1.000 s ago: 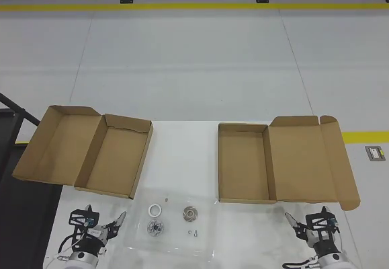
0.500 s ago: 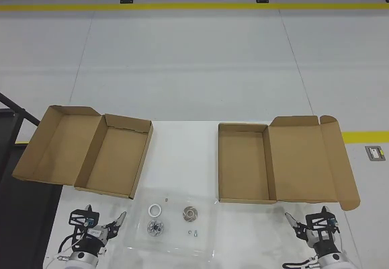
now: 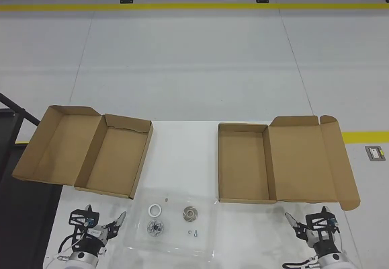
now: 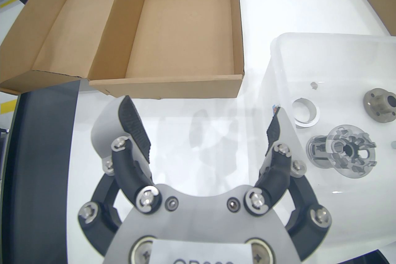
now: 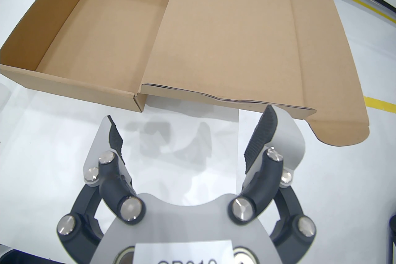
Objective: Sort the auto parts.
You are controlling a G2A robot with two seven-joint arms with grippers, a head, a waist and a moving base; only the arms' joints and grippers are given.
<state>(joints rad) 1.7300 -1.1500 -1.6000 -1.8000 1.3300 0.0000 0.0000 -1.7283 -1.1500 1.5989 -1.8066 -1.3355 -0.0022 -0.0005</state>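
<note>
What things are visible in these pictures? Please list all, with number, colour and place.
left box: 1, brown, open, empty, table's left
right box: 1, brown, open, empty, table's right
clear bin: 1, between the grippers
ring: 1, white, in the bin
toothed hub: 1, grey, beside the ring
flanged hub: 1, grey, in the bin
small fasteners: about three, grey, in the bin
table: 1, white
left gripper: 1, black, open, beside the bin
right gripper: 1, black, open, near right box

A white table (image 3: 181, 151) stands on grey floor (image 3: 181, 60).
</note>
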